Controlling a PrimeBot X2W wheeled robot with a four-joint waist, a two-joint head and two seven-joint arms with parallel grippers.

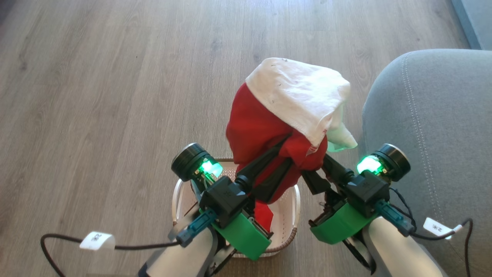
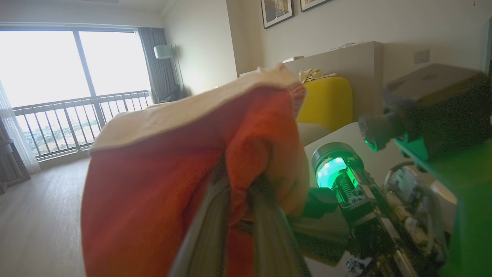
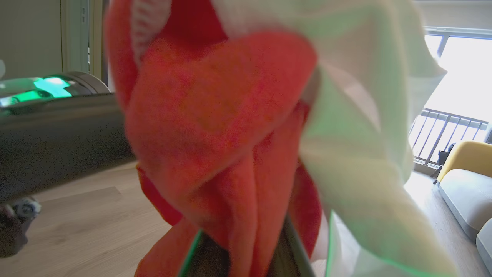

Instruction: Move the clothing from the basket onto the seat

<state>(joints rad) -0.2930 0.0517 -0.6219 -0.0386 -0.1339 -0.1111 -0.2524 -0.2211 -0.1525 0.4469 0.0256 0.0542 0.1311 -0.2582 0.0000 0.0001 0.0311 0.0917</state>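
The left gripper (image 1: 289,151) and the right gripper (image 1: 321,163) each pinch a fold of the clothing (image 1: 265,127). It is a red and white bundle, held up over the basket (image 1: 287,219) on the floor (image 1: 115,96). The seat (image 1: 430,127) is just beside it on the right.

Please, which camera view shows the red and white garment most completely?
The head view: the garment appears almost whole there, red with white cloth on top, held above the basket. The left wrist view gives a close red side with a pale upper edge; the right wrist view gives blurred red and white folds.
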